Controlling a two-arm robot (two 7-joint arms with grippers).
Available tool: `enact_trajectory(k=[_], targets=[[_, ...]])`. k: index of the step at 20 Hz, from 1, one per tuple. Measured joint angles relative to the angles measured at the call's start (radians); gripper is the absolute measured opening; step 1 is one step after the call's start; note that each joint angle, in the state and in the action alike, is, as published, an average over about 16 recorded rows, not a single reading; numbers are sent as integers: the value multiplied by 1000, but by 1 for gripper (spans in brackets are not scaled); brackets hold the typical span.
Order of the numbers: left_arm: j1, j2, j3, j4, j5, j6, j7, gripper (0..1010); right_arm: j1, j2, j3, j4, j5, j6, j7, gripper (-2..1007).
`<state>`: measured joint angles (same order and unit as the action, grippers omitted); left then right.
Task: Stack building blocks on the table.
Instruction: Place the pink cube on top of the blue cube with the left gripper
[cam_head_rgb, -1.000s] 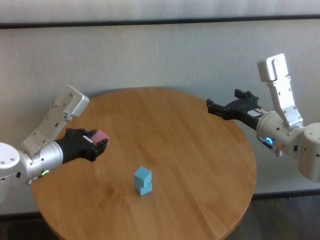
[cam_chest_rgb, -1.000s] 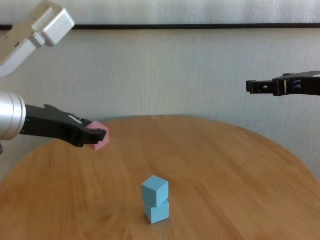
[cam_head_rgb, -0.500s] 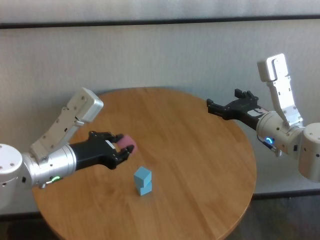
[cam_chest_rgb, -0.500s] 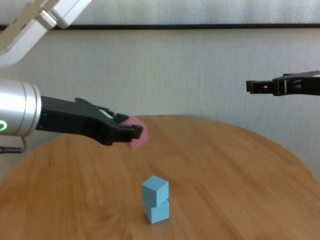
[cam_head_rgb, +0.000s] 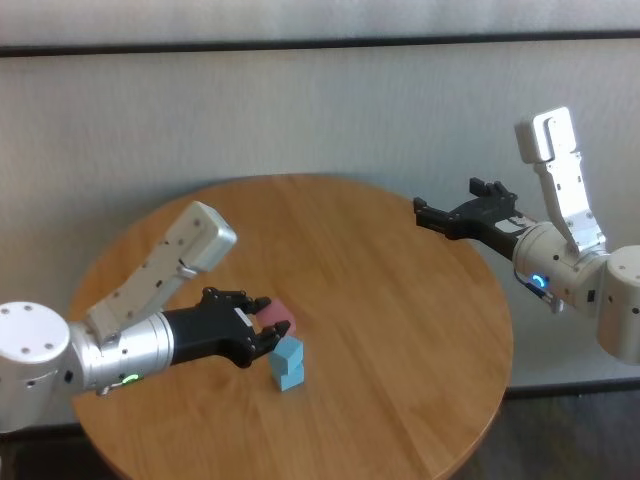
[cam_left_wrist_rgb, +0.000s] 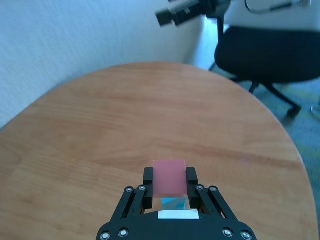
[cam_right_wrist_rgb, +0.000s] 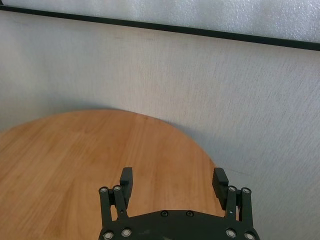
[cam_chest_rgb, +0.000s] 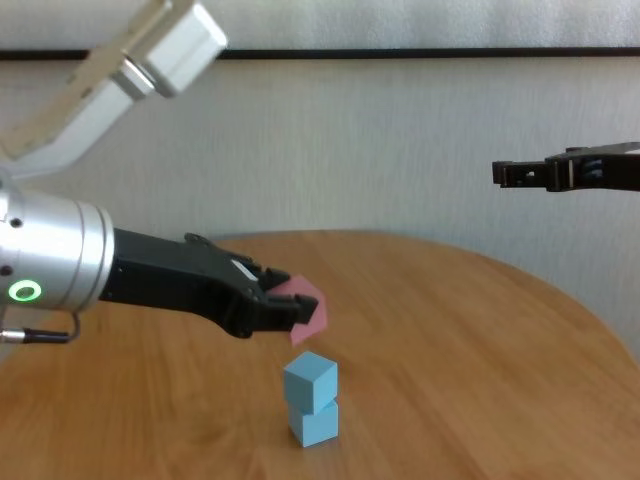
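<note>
Two light blue building blocks (cam_head_rgb: 287, 362) (cam_chest_rgb: 311, 396) stand stacked one on the other near the front middle of the round wooden table (cam_head_rgb: 400, 300). My left gripper (cam_head_rgb: 272, 333) (cam_chest_rgb: 300, 310) is shut on the pink block (cam_head_rgb: 277, 312) (cam_chest_rgb: 307, 303) (cam_left_wrist_rgb: 169, 177), holding it in the air just above and slightly left of the blue stack. In the left wrist view a bit of blue block (cam_left_wrist_rgb: 173, 202) shows under the pink one. My right gripper (cam_head_rgb: 448, 203) (cam_right_wrist_rgb: 172, 182) hangs open and empty over the table's far right edge.
A pale wall rises behind the table. A black office chair (cam_left_wrist_rgb: 270, 55) stands on the floor beyond the table's right side. My right arm's body (cam_head_rgb: 590, 290) sits off the table's right edge.
My left arm has carried the pink block to the right, from the table's left side to just above the blue stack. The right arm has not moved.
</note>
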<state>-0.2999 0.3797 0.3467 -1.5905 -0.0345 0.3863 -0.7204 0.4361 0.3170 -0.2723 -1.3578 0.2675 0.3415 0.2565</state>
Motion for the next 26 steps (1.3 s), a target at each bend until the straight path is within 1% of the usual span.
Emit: enact_trajectory(k=[7,11,18,26], targets=[[-39,11,55,33,18,1,-14,392,0,0,0,0,0,0,0,1005],[-62,14,76,56,21,4,-21,392,0,0,0,0,0,0,0,1005],[-88,17,96,92,9,13,-28,392,0,0,0,0,0,0,0,1005],[-112,21,108,121,-12,21,-32,392,0,0,0,0,0,0,0,1005]])
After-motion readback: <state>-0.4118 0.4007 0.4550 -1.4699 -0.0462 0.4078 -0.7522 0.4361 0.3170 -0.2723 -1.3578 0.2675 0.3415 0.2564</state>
